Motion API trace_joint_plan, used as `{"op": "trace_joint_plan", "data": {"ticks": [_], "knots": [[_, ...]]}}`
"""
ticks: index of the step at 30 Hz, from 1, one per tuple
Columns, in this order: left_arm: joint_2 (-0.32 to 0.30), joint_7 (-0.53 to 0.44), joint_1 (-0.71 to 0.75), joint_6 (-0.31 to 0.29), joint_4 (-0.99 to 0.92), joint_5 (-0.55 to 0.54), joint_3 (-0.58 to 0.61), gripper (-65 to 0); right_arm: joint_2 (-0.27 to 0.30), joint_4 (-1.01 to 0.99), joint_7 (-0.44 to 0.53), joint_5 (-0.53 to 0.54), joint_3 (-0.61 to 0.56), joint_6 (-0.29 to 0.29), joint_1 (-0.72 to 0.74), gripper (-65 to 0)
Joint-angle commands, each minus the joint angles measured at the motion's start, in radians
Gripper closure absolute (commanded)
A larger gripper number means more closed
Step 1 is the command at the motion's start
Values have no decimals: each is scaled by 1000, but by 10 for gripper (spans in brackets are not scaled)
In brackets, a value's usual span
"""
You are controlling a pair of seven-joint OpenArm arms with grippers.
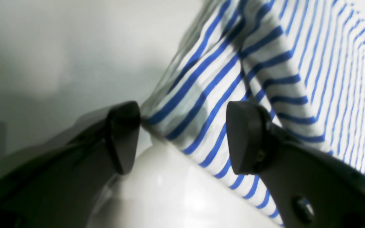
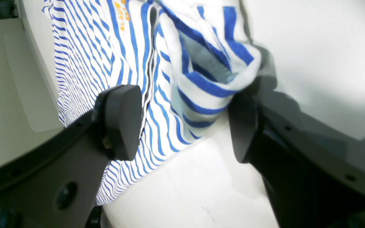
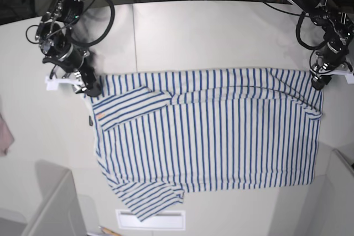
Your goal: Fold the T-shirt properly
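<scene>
A blue-striped white shirt (image 3: 221, 136) lies spread on a pale desk (image 3: 210, 26), one sleeve reaching toward the near edge and the upper part partly folded over. The left hand (image 1: 182, 137) stands wide over one far corner, and the right hand (image 2: 185, 123) stands wide over the other.

Each arm, the left (image 3: 326, 31) at two o'clock in the base view and the right (image 3: 62, 31) at ten, wears black housings with white pieces near the end and black looping cables. Both the left pincer (image 1: 182, 137) and the right pincer (image 2: 182, 123) have dark grey fingers with rounded tips and small round screws lower down.
</scene>
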Motion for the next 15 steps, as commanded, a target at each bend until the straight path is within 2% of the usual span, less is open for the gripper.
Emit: {"op": "trace_joint_plan", "data": {"ticks": [1,7,9,13,15], "knots": [[-14,12,-14,8,-3,5,-2,-411,4,2,-7,-39,1,-15,-5,-404],[-20,7,-11,8,-49,5,119,-408,4,0,-5,-42,1,-15,-5,-401],[-23,6,-14,10,-52,4,122,-387,4,0,-5,-42,1,-15,-6,-372],[-23,9,-17,10,-52,4,87,-204,4,0,-5,-42,1,-11,-6,-281],[-25,9,-17,10,-52,4,65,-156,4,-2,-5,-42,1,-11,-5,-273]]}}
